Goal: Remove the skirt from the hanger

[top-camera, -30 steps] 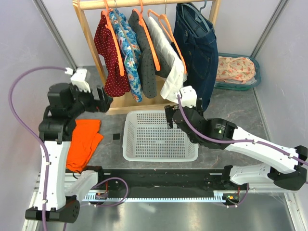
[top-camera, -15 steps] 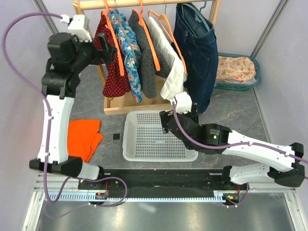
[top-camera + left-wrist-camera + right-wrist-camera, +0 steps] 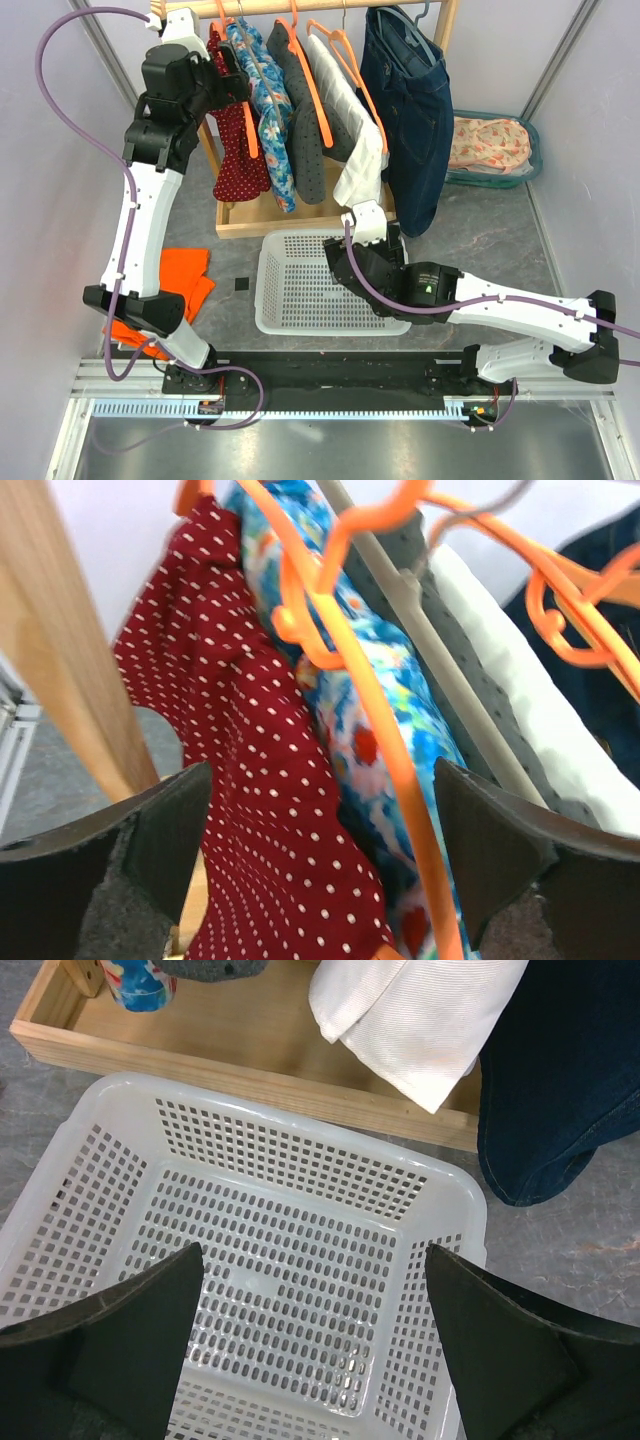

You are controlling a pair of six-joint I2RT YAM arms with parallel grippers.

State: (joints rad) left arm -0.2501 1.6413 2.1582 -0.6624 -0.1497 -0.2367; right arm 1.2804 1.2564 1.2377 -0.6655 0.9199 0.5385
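Since half a second ago the left arm has risen further and swung toward the rack, so the left gripper [image 3: 320,815] now sits high beside the wooden rail [image 3: 300,8]. The right gripper [image 3: 310,1270] has slid slightly leftward over the white perforated plastic basket [image 3: 262,300]. Both sets of fingers stand wide apart and hold nothing.

The skirt is most likely the dark red, white-dotted garment [image 3: 255,780]. It hangs at the left end of the rail on an orange plastic hanger [image 3: 385,740], pressed against a blue floral garment [image 3: 268,120].

The step in hand looks like the approach to a first grasp. To do it well, the left fingers should close on red cloth alone, near its top edge, with one finger going between it and the floral piece. The pull should then follow the hanger's sloping arm, not drop straight down, or the hanger may lift off the rail. The right gripper could steady the hanger, or wait over the basket to receive the garment.

How the red garment is fixed to the hanger is hidden, whether by clips or simply draped. The hanger hooks are cut off at the top of the overhead view. The wrist view does not show how far the fingers are from the cloth.
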